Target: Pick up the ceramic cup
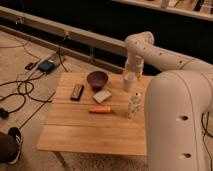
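Observation:
The ceramic cup is off-white and slightly tapered. It stands upright near the far right edge of the wooden table. My gripper hangs from the white arm straight above the cup. I cannot tell how far it is from the rim or whether it touches the cup.
A dark maroon bowl sits left of the cup. A pale block, a dark flat object, an orange stick and a slim white bottle lie nearer. Cables and a blue device are on the floor, left.

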`<state>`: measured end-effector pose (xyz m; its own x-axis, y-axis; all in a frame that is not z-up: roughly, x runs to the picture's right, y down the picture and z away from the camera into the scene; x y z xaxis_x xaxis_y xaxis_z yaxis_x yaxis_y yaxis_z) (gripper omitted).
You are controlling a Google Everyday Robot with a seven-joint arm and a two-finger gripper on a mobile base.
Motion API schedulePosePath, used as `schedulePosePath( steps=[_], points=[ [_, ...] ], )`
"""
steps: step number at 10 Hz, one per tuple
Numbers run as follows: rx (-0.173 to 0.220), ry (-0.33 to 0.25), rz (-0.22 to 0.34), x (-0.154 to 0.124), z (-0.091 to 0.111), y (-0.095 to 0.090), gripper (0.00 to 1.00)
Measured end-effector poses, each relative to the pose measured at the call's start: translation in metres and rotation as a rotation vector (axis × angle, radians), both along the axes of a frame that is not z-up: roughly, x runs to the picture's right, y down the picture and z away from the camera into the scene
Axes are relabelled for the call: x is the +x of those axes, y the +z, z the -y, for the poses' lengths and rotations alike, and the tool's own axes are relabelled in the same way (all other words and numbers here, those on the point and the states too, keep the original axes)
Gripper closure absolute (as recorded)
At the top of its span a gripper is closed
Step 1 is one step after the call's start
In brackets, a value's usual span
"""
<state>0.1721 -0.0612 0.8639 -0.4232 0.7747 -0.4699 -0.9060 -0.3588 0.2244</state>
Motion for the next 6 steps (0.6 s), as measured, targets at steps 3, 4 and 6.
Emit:
schedulePosePath(
  steps=[3,4,6],
  points=[
    [0.005,0.057,-0.019,0.013,-0.004,0.022,0.35],
    [0.003,0.075,-0.022,0.017,-0.006,0.030,0.35],
    [0.007,0.124,-0.030,0.025,-0.009,0.047,0.35]
  ],
)
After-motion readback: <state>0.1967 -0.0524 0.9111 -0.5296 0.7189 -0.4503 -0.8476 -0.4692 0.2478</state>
